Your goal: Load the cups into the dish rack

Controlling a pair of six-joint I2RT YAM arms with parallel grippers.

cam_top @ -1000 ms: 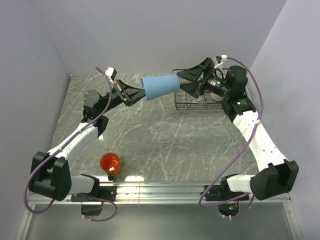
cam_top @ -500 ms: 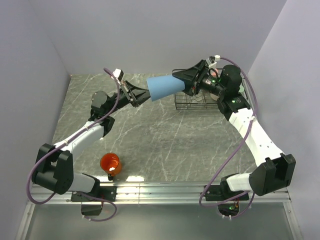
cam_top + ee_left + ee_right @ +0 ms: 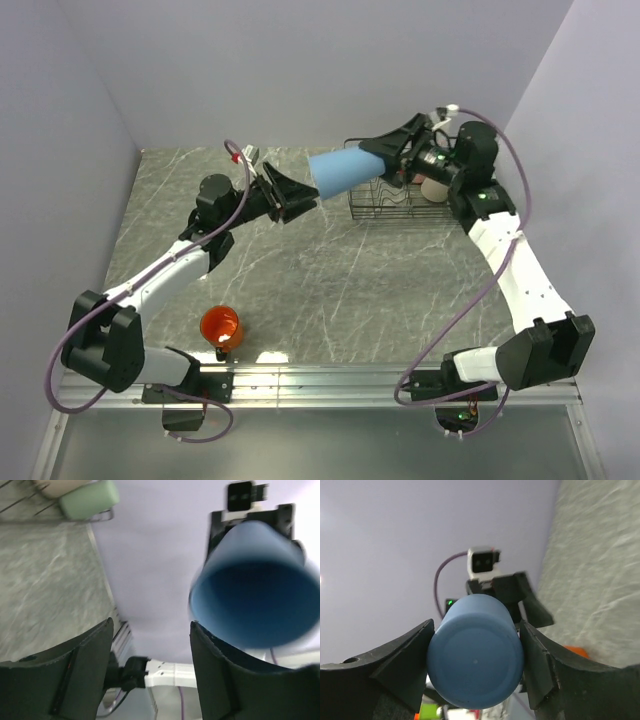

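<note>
The light blue cup (image 3: pixel 345 168) hangs on its side in the air, left of the dish rack (image 3: pixel 385 208). My right gripper (image 3: pixel 378 160) is shut on its closed base (image 3: pixel 475 652), one finger pressed to each side. My left gripper (image 3: pixel 300 198) stands open just off the cup's open mouth (image 3: pixel 255 585), with nothing between its fingers. In the rack lie a pale green cup (image 3: pixel 89 499) and a beige cup (image 3: pixel 435 188). The orange mug (image 3: pixel 220 325) stands upright near the left arm's base.
The black wire rack stands at the back right of the marble table (image 3: pixel 330 280), close to the right wall. A metal rail (image 3: pixel 320 378) runs along the near edge. Lavender walls close in on three sides.
My left gripper has opened and let go of the blue cup's rim. My right gripper has shut on the cup's base and carried it a little to the right.
</note>
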